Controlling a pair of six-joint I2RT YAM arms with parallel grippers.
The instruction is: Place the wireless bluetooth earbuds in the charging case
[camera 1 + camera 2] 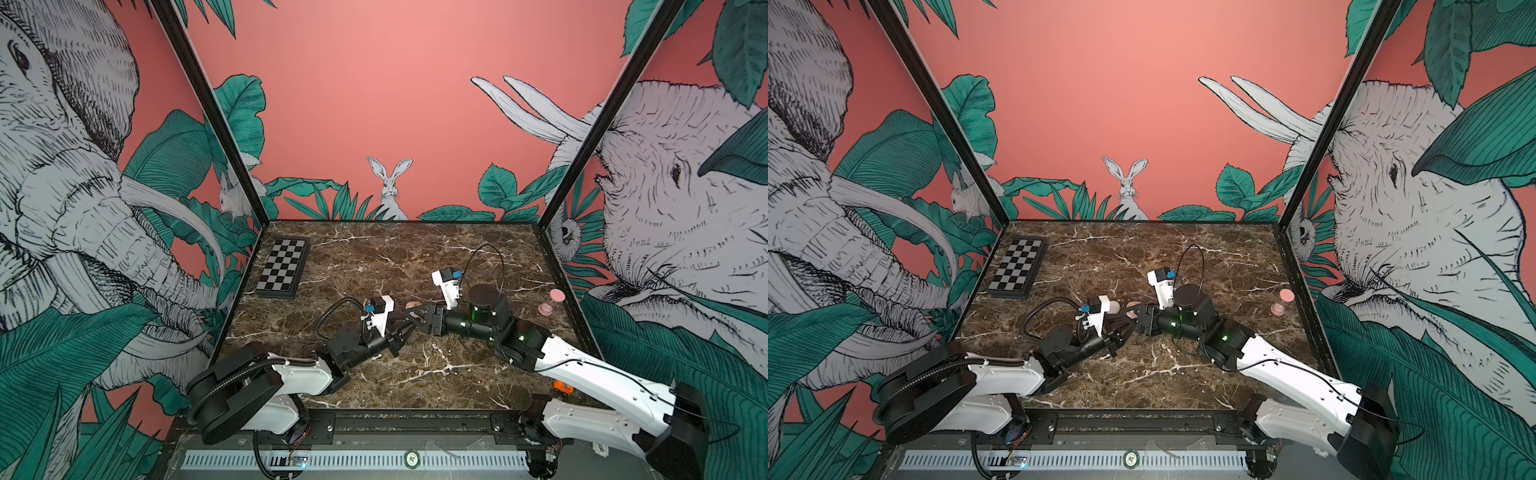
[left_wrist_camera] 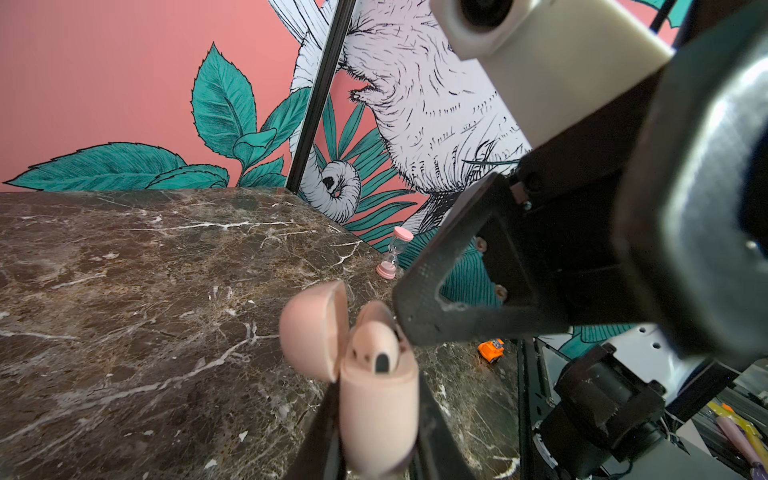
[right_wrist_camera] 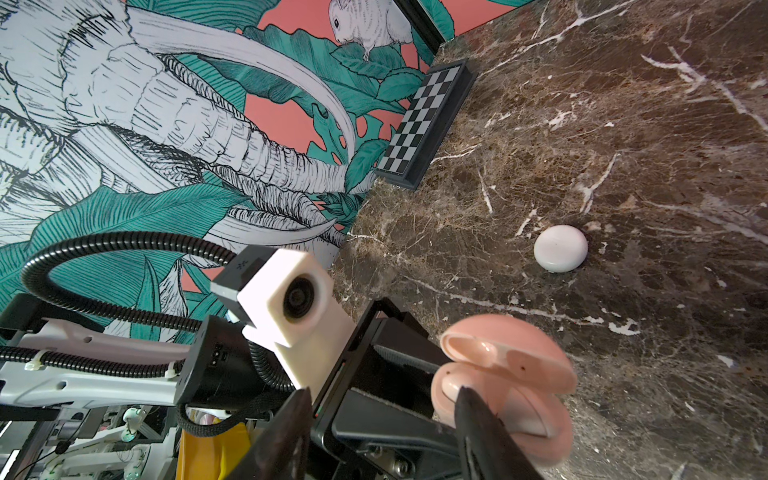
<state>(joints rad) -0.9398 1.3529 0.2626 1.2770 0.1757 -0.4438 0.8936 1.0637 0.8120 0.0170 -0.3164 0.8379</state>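
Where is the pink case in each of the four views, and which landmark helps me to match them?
Top views: case mid-table, a small pink bit where the two arms meet.
Left wrist: case at lower middle, lid open, an earbud inside.
Right wrist: case at lower right, lid open.
Landmark: the hourglass, in both top views and the left wrist view; the right wrist view lacks it.

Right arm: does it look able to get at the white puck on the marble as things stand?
Probably, but not straight. The right gripper is open, yet the pink case, clamped in the left gripper, sits between it and the white puck. Bare marble around the puck leaves a detour.
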